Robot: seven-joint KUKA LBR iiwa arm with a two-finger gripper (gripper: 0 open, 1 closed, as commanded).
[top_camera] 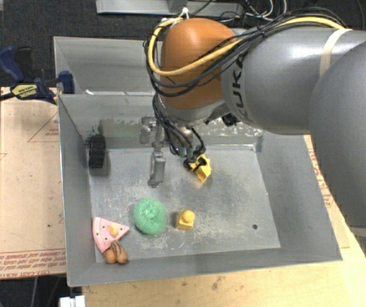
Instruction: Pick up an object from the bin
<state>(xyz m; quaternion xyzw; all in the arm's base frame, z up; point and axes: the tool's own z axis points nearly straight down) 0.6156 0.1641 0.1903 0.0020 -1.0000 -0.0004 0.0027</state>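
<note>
A fuzzy green ball [150,217] is seen near the grey metal bin's [234,235] front. The tool [157,174] is poised over mid-floor; its spread cannot be told. Just right, a small yellow-and-black piece [199,167] is seen slantwise, yellow end front-right.

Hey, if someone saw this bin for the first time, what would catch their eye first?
The big grey arm with its orange cover dominates, reaching in from the right, its claw hanging over the middle of the bin. Along the near wall lie a round green lump, a small yellow block and a pink wedge toward the left corner. A small yellow-and-black thing lies right beside the claw.
</note>
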